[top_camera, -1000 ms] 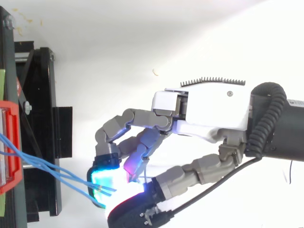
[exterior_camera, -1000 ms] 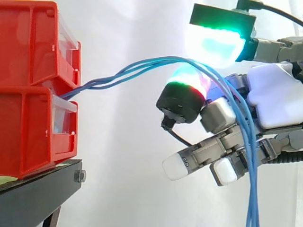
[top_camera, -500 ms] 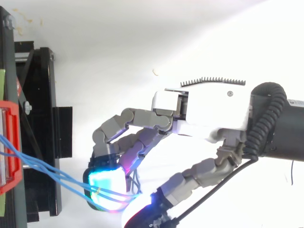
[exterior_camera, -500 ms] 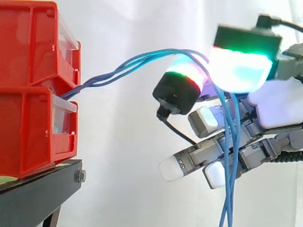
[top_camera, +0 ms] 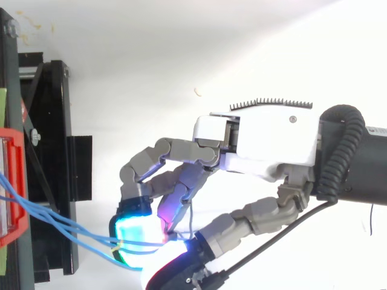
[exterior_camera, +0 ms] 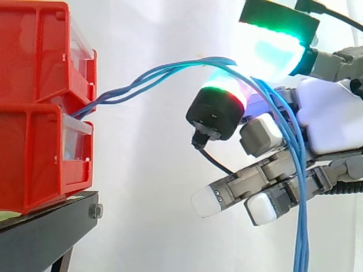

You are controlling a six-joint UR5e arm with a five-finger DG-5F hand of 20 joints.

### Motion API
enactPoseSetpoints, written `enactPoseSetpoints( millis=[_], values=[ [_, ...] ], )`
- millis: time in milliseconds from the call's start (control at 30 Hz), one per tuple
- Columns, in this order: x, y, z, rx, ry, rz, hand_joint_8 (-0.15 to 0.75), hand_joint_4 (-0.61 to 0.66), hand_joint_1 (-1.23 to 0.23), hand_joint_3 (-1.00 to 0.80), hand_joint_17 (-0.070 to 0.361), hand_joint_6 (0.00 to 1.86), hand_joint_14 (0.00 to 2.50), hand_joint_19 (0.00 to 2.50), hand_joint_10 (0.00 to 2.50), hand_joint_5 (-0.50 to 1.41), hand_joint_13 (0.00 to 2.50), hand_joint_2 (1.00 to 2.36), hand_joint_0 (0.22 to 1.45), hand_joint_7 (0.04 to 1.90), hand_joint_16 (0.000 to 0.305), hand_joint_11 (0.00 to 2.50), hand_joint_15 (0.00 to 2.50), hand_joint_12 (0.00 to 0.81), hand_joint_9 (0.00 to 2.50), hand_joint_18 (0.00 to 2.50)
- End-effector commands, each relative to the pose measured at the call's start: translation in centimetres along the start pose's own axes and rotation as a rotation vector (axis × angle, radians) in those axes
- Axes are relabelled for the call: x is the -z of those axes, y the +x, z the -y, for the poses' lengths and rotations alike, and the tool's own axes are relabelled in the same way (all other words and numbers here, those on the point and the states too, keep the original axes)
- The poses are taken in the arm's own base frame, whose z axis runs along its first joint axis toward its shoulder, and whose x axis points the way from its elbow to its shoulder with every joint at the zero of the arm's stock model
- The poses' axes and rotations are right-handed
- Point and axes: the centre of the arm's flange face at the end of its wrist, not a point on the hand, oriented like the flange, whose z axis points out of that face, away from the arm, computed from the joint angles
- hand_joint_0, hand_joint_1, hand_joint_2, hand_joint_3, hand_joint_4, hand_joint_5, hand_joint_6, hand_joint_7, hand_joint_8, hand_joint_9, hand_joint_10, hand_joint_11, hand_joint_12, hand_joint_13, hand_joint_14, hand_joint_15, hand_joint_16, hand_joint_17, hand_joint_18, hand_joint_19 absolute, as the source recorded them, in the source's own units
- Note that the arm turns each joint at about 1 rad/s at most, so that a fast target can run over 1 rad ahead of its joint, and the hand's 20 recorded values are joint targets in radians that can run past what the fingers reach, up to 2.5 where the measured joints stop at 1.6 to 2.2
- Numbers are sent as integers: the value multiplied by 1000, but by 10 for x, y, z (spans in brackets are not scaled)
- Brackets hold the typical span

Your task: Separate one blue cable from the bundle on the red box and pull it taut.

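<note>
Separating step, unfinished. Blue cables (exterior_camera: 164, 72) leaving front edge of bins (exterior_camera: 34, 113), arcing together over hand (exterior_camera: 329, 113), slack beyond. Hand curled round whole bundle, none singled out. Next, likely: pinch one strand between pads (exterior_camera: 271, 54), shed others, draw back from bins.

Glossy red plastic bins (exterior_camera: 34, 113) (clear fronts (exterior_camera: 75, 141)), smooth blue cables (exterior_camera: 170, 68), matt black metal stand (exterior_camera: 45, 226), white cloth curtain (exterior_camera: 147, 198)

We see hand (top_camera: 272, 142): white palm shell, grey jointed fingers (top_camera: 181, 148), black toothed strip and one screw on shell. We note pads (exterior_camera: 271, 50) glowing cyan and green, one red-rimmed with black cap, others white.
</note>
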Motion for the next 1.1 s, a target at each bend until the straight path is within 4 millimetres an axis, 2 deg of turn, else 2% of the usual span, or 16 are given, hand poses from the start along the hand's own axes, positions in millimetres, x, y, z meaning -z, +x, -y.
enactPoseSetpoints(
  millis=[0, 600, 733, 833, 1067],
  values=[
    [0, 0, 0, 0, -1, 0, 350, 108, -687, -500, 129, 832, 7, 507, 18, -119, 610, 1000, 513, 1197, 57, 709, 240, 398, 1112, 676],
    [0, 0, 1, 1, 2, 0, 378, 132, -587, -500, 141, 825, 7, 528, 17, -118, 634, 1000, 464, 1189, 63, 705, 252, 423, 1144, 691],
    [0, 0, 1, 1, 2, 0, 355, 121, -608, -494, 127, 822, 7, 556, 19, -119, 617, 1000, 542, 1197, 56, 726, 260, 397, 1132, 642],
    [0, 0, 0, 0, 0, 0, 347, 107, -637, -380, 123, 821, 8, 555, 17, -119, 617, 1008, 584, 1200, 55, 743, 266, 386, 1137, 643],
    [0, 0, -1, -3, -3, 0, 368, 100, -704, -248, 131, 820, 7, 525, 19, -116, 643, 1013, 587, 1167, 58, 734, 251, 406, 1152, 686]
  ],
)
